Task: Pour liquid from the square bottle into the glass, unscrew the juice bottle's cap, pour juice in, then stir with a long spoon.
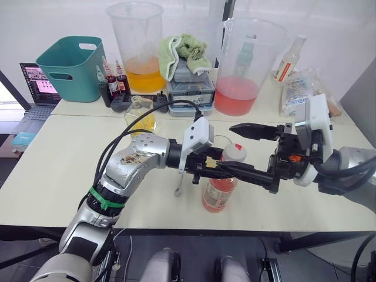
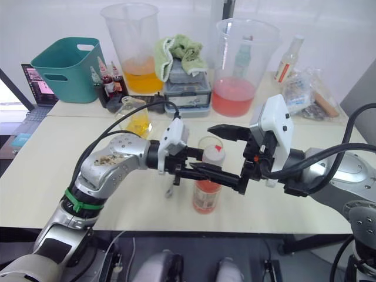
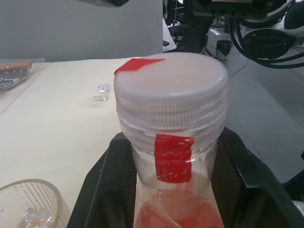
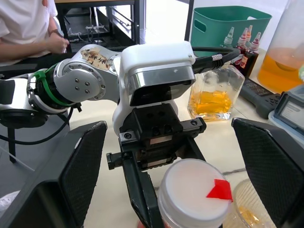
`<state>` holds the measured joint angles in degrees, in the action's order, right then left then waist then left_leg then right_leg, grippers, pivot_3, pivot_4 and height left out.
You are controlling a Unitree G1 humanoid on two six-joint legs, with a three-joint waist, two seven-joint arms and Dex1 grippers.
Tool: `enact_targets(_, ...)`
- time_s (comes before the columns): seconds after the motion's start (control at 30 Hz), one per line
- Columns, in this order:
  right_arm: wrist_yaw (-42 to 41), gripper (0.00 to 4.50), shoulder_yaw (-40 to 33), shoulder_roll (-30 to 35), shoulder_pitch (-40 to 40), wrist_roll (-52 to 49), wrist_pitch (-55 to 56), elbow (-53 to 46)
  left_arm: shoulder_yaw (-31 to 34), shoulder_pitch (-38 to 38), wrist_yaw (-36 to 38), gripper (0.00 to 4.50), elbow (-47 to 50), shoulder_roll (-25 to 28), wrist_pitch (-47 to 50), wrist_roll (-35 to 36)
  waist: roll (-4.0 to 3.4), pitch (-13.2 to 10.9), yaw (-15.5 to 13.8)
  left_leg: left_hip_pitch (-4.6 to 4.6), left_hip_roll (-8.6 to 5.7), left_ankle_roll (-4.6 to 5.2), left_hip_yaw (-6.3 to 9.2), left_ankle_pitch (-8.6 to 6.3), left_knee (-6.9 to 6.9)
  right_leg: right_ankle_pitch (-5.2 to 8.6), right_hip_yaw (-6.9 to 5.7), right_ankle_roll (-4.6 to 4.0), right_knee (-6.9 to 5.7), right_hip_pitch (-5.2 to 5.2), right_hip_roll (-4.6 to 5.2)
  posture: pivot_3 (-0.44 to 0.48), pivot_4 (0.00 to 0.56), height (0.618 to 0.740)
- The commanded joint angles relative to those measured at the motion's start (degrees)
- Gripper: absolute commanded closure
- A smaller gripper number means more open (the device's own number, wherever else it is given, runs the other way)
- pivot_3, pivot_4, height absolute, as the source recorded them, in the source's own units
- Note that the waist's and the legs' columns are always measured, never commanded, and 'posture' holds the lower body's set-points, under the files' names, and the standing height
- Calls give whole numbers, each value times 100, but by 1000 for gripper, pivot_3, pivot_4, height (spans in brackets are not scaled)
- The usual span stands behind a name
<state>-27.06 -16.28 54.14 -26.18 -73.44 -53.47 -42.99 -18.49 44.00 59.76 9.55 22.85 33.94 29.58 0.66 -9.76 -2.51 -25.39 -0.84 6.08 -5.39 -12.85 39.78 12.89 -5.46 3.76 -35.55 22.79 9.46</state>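
The juice bottle (image 1: 220, 191) stands upright near the front edge of the cream table (image 1: 53, 176), at about 6 o'clock of the scene, with red-orange liquid up to about the base of its neck and its white cap (image 3: 171, 88) screwed on; a red tape strip runs over the cap and down the neck. The left gripper (image 1: 226, 170) reaches in from 9 o'clock, its 2 black fingers closed around the bottle's neck just under the cap, 1 on each side, as the left wrist view shows. The right gripper (image 1: 258, 154) comes in from 3 o'clock with its fingers spread wide and empty; 1 finger (image 1: 252, 130) is on the far side of the cap and the other on its near side. In the right wrist view both pads (image 4: 88, 166) stand well apart of the cap.

Just behind the bottle stands the glass (image 2: 208, 144), with a clear gap between them. The long spoon (image 1: 178, 183) lies at 9 o'clock of the bottle. Farther back, at 11 o'clock, the square bottle (image 1: 141, 114) holds amber liquid. Along the far edge stand a teal bin (image 1: 70, 67), 2 large measuring jugs (image 1: 136, 44) and a green cloth (image 1: 187, 53).
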Motion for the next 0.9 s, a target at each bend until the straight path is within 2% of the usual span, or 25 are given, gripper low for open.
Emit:
enact_targets(0.03,182,23,-112,203,2,-302,-19,6,39,-72,-246,2898,52,64,132,-236,0,0,6,0,1,11,0,-6,0,0,0,0,0,-1,0,0,150,739)
enact_targets(0.37,850,23,-210,520,382,-956,-28,51,64,-233,-259,2898,426,186,496,-101,0,0,10,0,14,16,1,-10,-2,0,-2,-1,23,-12,-10,0,150,739)
enact_targets(0.77,1128,23,-322,679,648,-1215,156,-43,156,-515,-323,2898,886,397,879,140,-1,1,29,2,37,12,-3,-10,-5,-2,-1,-4,45,-19,-34,0,150,739)
enact_targets(0.9,1136,1135,-266,680,686,-1157,199,-72,135,-532,-354,2898,924,398,882,159,-1,0,27,2,38,11,-4,-10,-5,-2,-1,-4,46,-19,-35,0,150,739)
